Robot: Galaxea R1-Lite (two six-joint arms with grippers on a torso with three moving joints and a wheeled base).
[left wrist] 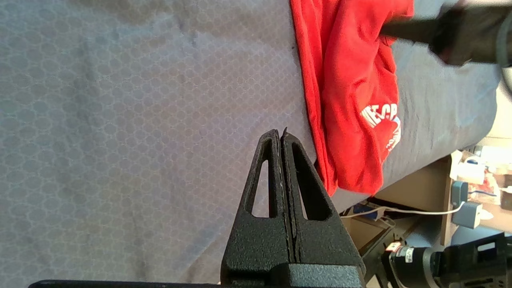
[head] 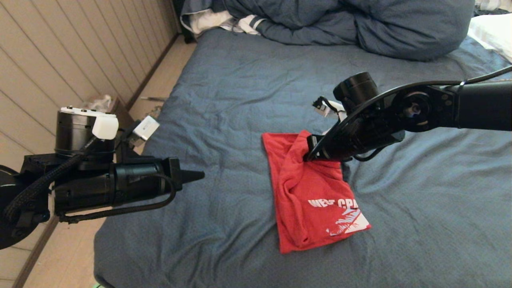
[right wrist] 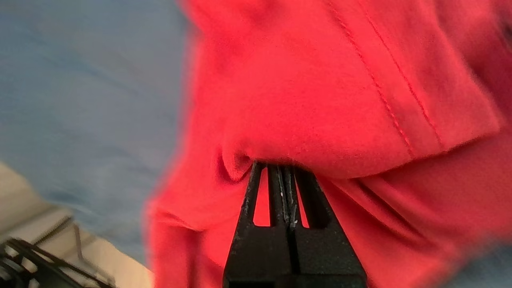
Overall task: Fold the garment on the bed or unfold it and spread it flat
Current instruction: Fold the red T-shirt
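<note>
The garment (head: pixel 312 200), a red T-shirt, lies folded into a narrow strip on the bed (head: pixel 240 100), white lettering showing at its near right corner. My right gripper (head: pixel 309 156) is at the shirt's far end, shut on a raised fold of the garment (right wrist: pixel 320 100); in the right wrist view the gripper's tips (right wrist: pixel 282 166) disappear under that fold. My left gripper (head: pixel 202 175) hovers shut and empty over the bed's left side, well left of the shirt. The left wrist view shows this gripper (left wrist: pixel 280 132) above the sheet (left wrist: pixel 120 120), beside the garment (left wrist: pixel 352 80).
A bunched dark-blue duvet (head: pixel 360 24) fills the far end of the bed, with a white striped cloth (head: pixel 224 20) at its left and a white pillow (head: pixel 492 32) at the right. A panelled wall (head: pixel 60 60) and a floor strip (head: pixel 160 80) run along the bed's left.
</note>
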